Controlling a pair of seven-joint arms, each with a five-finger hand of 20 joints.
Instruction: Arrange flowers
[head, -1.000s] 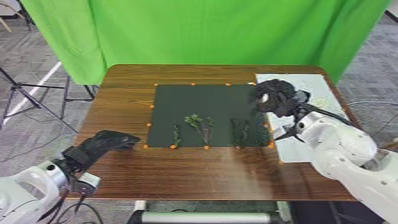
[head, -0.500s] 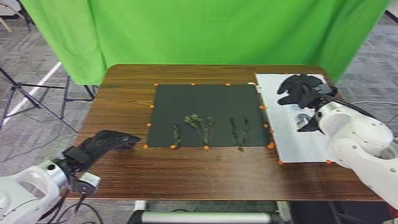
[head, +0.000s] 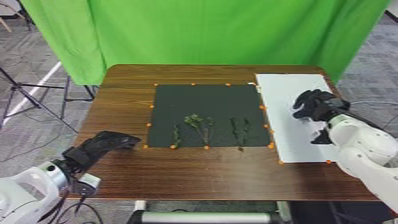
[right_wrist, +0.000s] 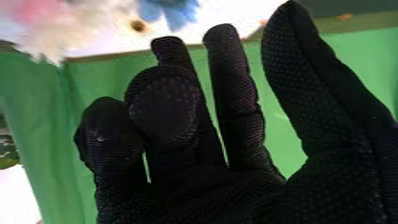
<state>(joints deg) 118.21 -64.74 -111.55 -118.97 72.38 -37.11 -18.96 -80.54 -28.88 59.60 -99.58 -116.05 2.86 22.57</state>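
In the head view, my right hand (head: 314, 105) is over the white sheet (head: 289, 92) on the table's right side, its fingers relaxed and holding nothing. The right wrist view has this hand (right_wrist: 204, 192) with fingers mostly straight, and blurred pink-white flowers (right_wrist: 67, 25) and a blue flower (right_wrist: 169, 11) beyond the fingertips. On the dark mat (head: 204, 97) lie a thin green stem (head: 176, 135), a branching sprig with pale green tops (head: 194, 120) and more thin green stems (head: 240, 132). My left hand (head: 115, 141) is open at the table's left, beside the mat.
Small orange markers (head: 206, 147) line the mat and the sheet. The brown table (head: 209, 172) continues in front of the mat. A green curtain (head: 204, 35) hangs behind the far edge.
My right hand has moved rightward from the mat's right edge to over the white sheet, then back toward the robot. The left hand has stayed where it was.
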